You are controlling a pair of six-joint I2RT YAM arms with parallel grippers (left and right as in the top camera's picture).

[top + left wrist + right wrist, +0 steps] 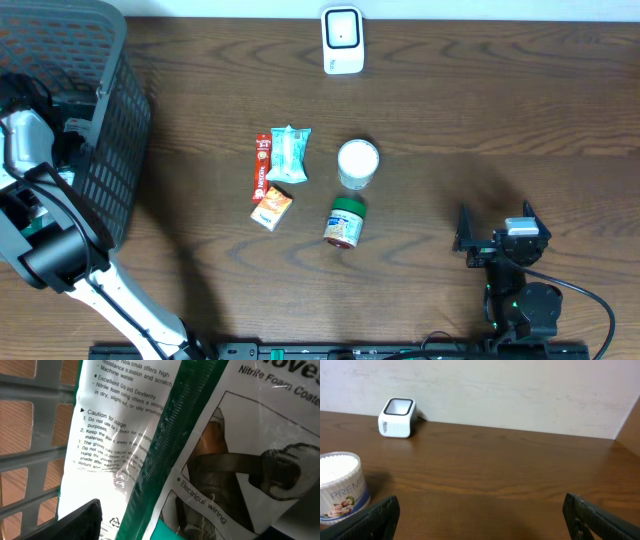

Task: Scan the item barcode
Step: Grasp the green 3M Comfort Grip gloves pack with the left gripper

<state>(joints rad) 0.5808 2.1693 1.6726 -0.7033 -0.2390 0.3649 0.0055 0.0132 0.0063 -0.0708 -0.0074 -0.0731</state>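
Where the wooden table (450, 110) spreads under everything, a grey mesh basket (110, 140) takes up its left end. The left arm (60, 260) bends over the rim, putting the left gripper (40, 150) down inside. Its camera is filled by a clear-wrapped glove packet (200, 460), white with a green stripe, lying in the basket beside the slatted wall. Only one black finger (82, 520) shows, but the jaws are mostly open; I cannot tell whether they are moving. At the near right, the right gripper (497, 228) has its jaws wide apart with nothing between them. A white scanner (342, 40) stands at the far edge. Mid-table lie a white-lidded tub (358, 162), a green-lidded jar (345, 222), a teal packet (290, 153), a red stick packet (262, 168) and a small orange packet (271, 208).
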